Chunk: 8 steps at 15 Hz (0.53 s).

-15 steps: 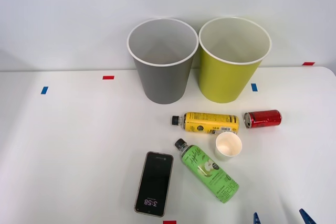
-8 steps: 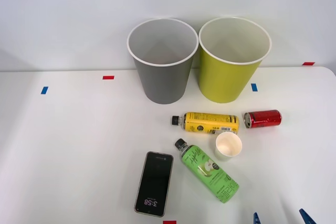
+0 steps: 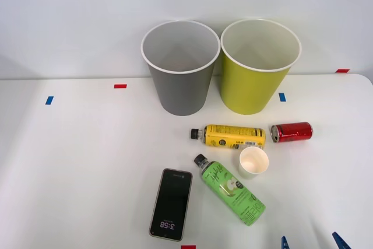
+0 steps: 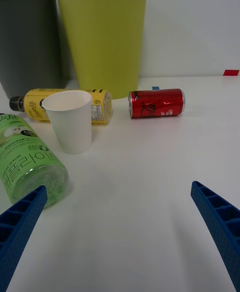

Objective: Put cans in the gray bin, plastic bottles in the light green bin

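The right gripper (image 4: 120,232) is waiting with its blue ribbed fingers (image 4: 220,222) spread wide, facing the short red metal can (image 4: 156,102) lying on its side just beside the tall yellow-green bin (image 3: 259,68). It is probably making for that can, so it should be passing clear of the white paper cup (image 4: 71,120) and closing across the can's round body.

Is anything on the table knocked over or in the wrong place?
The red metal can, the yellow-labelled plastic bottle and the bright green plastic bottle all lie on their sides, not standing. Nothing looks spilled. A black phone and an upright white paper cup sit among them, though neither is a can or a bottle.
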Available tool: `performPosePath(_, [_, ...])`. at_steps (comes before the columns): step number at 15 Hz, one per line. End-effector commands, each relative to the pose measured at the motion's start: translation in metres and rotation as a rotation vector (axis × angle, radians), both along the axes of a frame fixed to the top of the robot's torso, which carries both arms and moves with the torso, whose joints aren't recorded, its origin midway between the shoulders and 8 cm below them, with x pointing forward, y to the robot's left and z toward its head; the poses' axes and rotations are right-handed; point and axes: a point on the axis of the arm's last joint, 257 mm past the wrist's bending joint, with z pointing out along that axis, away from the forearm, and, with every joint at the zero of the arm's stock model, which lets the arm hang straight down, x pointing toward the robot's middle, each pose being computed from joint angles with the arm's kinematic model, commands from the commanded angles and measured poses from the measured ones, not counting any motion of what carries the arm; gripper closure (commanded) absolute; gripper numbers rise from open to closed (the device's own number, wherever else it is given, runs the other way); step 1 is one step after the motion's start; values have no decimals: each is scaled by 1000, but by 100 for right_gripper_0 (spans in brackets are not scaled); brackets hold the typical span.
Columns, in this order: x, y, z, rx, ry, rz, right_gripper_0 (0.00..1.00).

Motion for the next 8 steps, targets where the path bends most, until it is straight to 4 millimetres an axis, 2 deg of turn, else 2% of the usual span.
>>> performPosePath(1, [0, 0, 0, 0, 0, 0, 0])
performPosePath(8, [0, 0, 0, 0, 0, 0, 0])
